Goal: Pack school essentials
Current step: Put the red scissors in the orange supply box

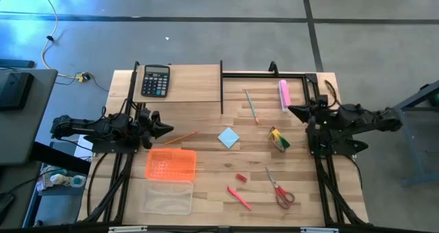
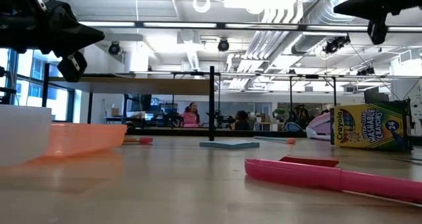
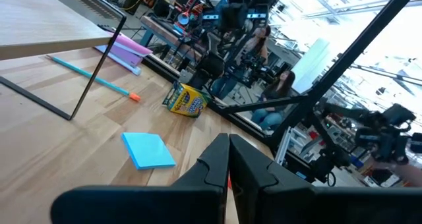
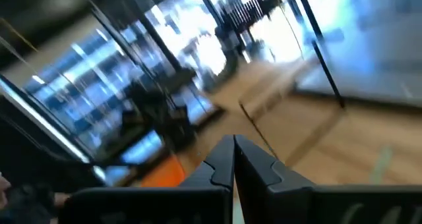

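The stationery lies loose on the wooden table. Red-handled scissors (image 1: pixel 280 190), a red pen (image 1: pixel 239 197) and a tiny red eraser (image 1: pixel 241 177) sit toward the near edge. The light-blue notepad (image 1: pixel 229 138) and the yellow-green crayon box (image 1: pixel 278 140) lie mid-table. A teal pencil (image 1: pixel 251 106) lies farther back, an orange pencil (image 1: pixel 180 138) to the left. My left gripper (image 1: pixel 170 128) hovers shut above the table's left side, just beyond the orange basket (image 1: pixel 171 164). My right gripper (image 1: pixel 289 111) hovers shut at the right, beyond the crayon box. Neither holds anything.
A clear plastic tray (image 1: pixel 167 197) lies in front of the basket. A black calculator (image 1: pixel 156 81) sits at the far left and a pink bar (image 1: pixel 284 94) at the far right. A thin black frame (image 1: pixel 221 89) stands along the far half.
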